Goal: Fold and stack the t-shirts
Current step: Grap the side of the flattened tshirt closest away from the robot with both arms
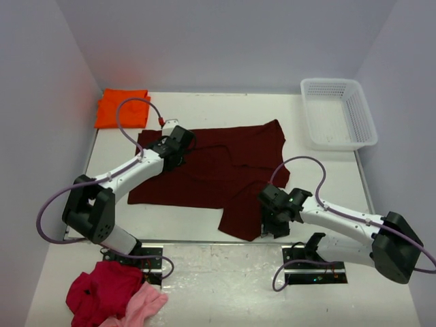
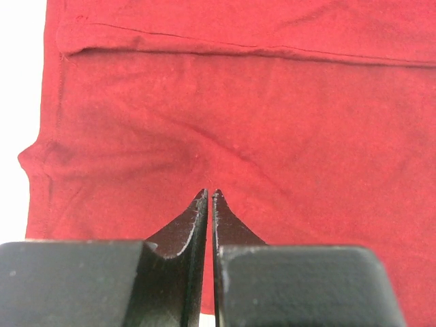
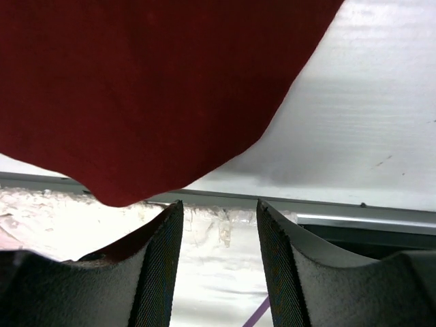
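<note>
Progress: orange tee (image 1: 122, 107) folded | maroon tee (image 1: 218, 170) spread, fold unfinished, unstacked | L gripper (image 2: 208, 193) jaws together above cloth | R gripper (image 3: 219, 204) jaws apart, empty

The left arm (image 1: 126, 172) reached from its base forward and to the right. Its forearm was stretched long and low, and the wrist was bent downward at the end. The left pincer (image 2: 208, 195) was closed, its two dark fingers (image 2: 182, 235) pressed together with only a hairline showing between their tips. The right arm (image 1: 344, 219) lay low, running leftward from its elbow at the far right. The right pincer (image 3: 219, 204) stood parted, with a clear gap between its ribbed fingers (image 3: 158, 272).
</note>
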Controlling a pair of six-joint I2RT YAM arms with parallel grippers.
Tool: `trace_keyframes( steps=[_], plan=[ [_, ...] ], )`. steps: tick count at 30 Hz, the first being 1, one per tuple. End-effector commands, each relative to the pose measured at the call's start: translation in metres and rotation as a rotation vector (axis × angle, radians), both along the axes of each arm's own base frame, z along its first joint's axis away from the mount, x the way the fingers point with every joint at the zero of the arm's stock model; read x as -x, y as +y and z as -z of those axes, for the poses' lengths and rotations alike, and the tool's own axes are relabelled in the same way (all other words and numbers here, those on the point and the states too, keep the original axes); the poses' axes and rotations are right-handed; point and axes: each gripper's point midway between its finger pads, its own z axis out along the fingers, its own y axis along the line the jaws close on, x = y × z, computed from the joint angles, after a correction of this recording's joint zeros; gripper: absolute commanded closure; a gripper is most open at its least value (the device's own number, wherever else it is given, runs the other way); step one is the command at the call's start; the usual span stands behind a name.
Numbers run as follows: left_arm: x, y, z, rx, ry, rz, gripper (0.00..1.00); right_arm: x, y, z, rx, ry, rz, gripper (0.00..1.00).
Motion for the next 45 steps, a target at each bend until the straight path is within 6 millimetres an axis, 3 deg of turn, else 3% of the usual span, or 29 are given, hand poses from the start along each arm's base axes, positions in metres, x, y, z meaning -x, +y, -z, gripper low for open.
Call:
trace_keyframes(
  steps=[1,6,16,26,29,32,33,36,45],
  plan=[
    [-0.003,-0.001,-0.021,0.009,-0.056,-0.003,0.94,0.004,0.021,0.002,-0.097,0.019,0.071,0.51],
    [-0.003,-0.002,-0.025,0.013,-0.063,0.007,0.94,-0.001,0.027,0.007,-0.049,0.01,0.057,0.51],
    [0.001,-0.002,-0.024,0.006,-0.061,0.021,0.94,-0.012,0.044,-0.008,-0.052,-0.019,0.05,0.52],
    [0.004,-0.004,-0.021,0.003,-0.055,0.028,0.95,-0.014,0.045,0.005,-0.029,-0.011,0.058,0.52],
    [0.005,-0.003,-0.022,0.004,-0.06,0.03,0.95,-0.014,0.046,0.01,-0.027,-0.008,0.062,0.56],
    [0.006,-0.002,-0.024,0.003,-0.064,0.029,0.95,-0.016,0.048,0.014,-0.026,-0.007,0.067,0.68],
    [0.007,-0.001,-0.022,-0.001,-0.06,0.028,0.95,-0.017,0.05,0.014,-0.029,-0.008,0.07,0.8],
    [0.01,0.001,-0.021,-0.008,-0.053,0.031,0.95,-0.017,0.051,0.013,-0.018,-0.008,0.071,1.0],
    [0.029,0.018,-0.023,-0.056,-0.005,-0.031,0.98,-0.034,0.056,-0.019,0.015,-0.137,0.043,1.0]
  ],
)
